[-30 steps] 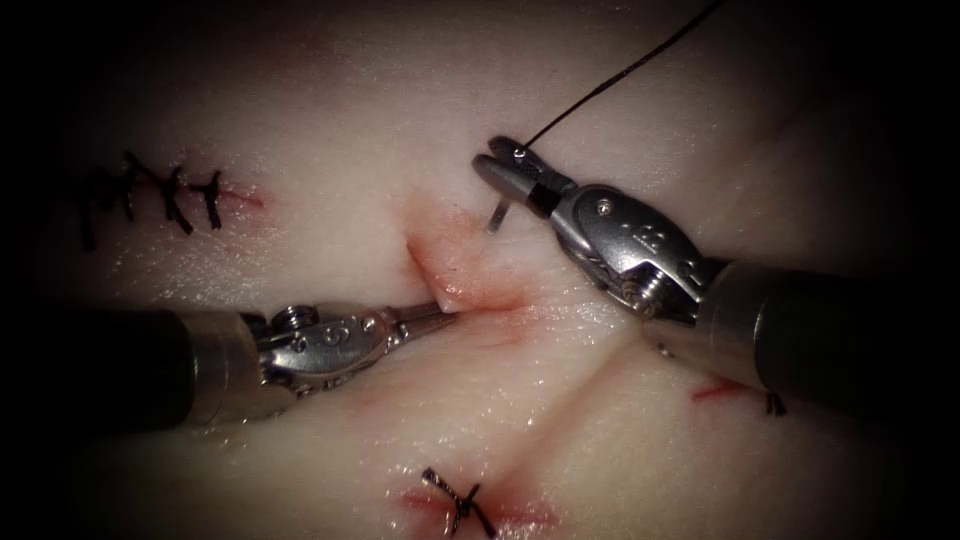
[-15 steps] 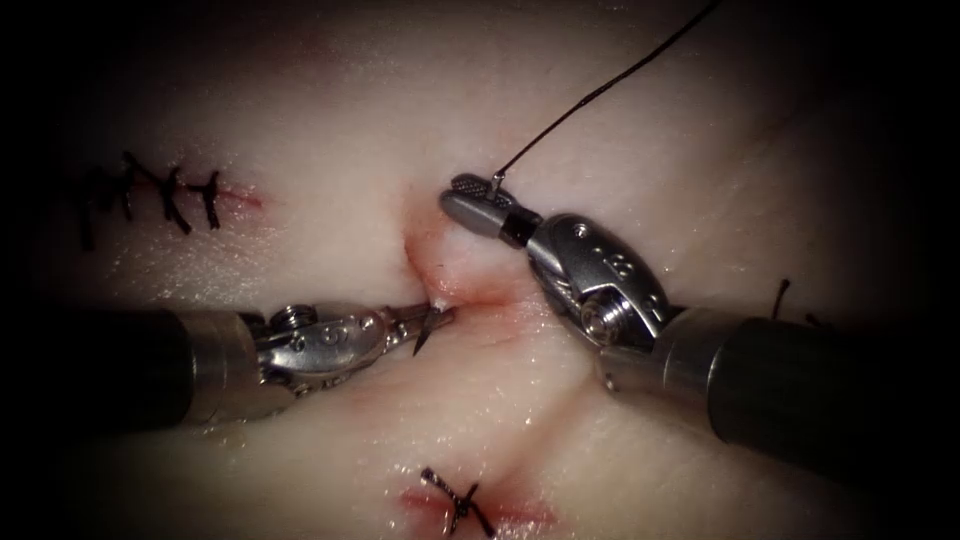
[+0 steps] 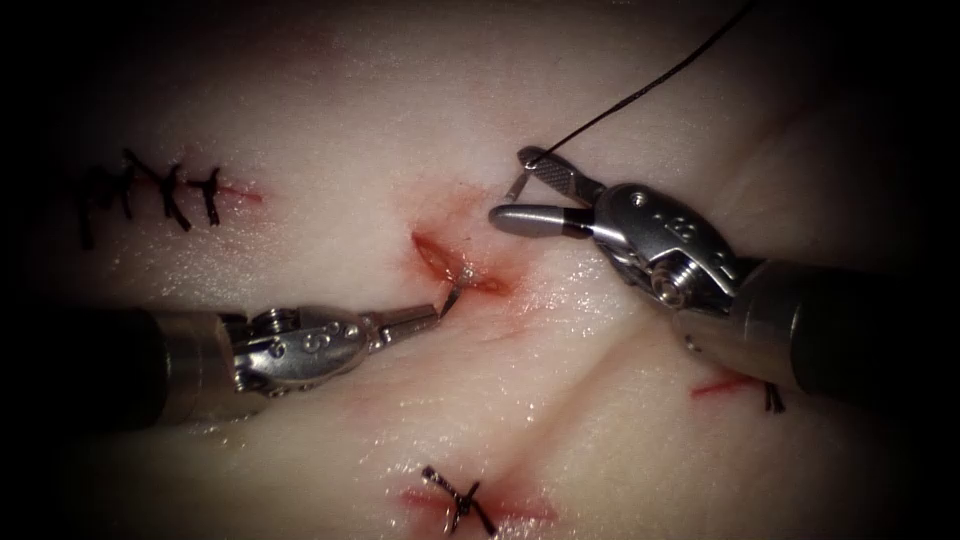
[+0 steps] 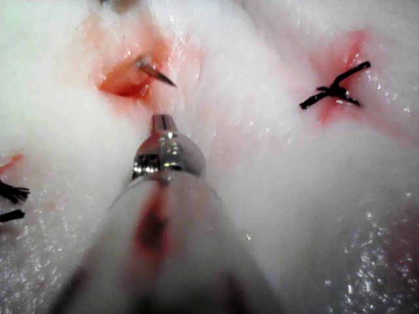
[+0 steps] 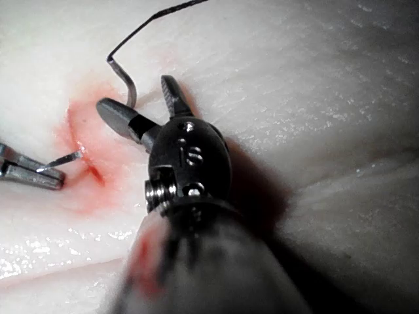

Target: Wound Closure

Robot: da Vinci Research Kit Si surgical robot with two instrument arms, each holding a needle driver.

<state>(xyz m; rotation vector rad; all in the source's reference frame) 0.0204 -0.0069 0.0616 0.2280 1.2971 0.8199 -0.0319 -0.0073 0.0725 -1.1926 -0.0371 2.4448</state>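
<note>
1. Left tool [image 3: 432, 314]: jaws look closed, with nothing seen between them. It comes in from 9 o'clock and its tip sits just beside the needle [image 3: 453, 297] point. In the left wrist view there's a small gap between tool [image 4: 163, 122] and point [image 4: 156, 70], so I don't call it a grip. My read is that it's parked there to be within reach of the point.
2. Right tool [image 3: 512, 190]: jaws wide open, gripping nothing. It enters from 4 o'clock. The needle's tail end stands between the spread jaws, clearest in the right wrist view [image 5: 128, 85]. The tail looks free, with the jaws straddling it.
3. Needle: it's in the tissue [image 3: 330, 100]. The tail sticks out on the right side of the cut [image 3: 440, 258], at about 1 o'clock from it. The point shows at the cut's lower-left side, about 7 o'clock. The mid-curve is buried, so the tissue is what holds it.
4. Thread [image 3: 640, 95]: runs from the tail off toward 1 o'clock. It looks lightly slack, and neither tool holds it.
5. Red fluid [image 3: 480, 285]: pooled in and around the cut.
6. Finished stitches: one row at 9 o'clock [image 3: 170, 195] and one knot at 6 o'clock [image 3: 458, 500], both well apart from the cut.
</note>
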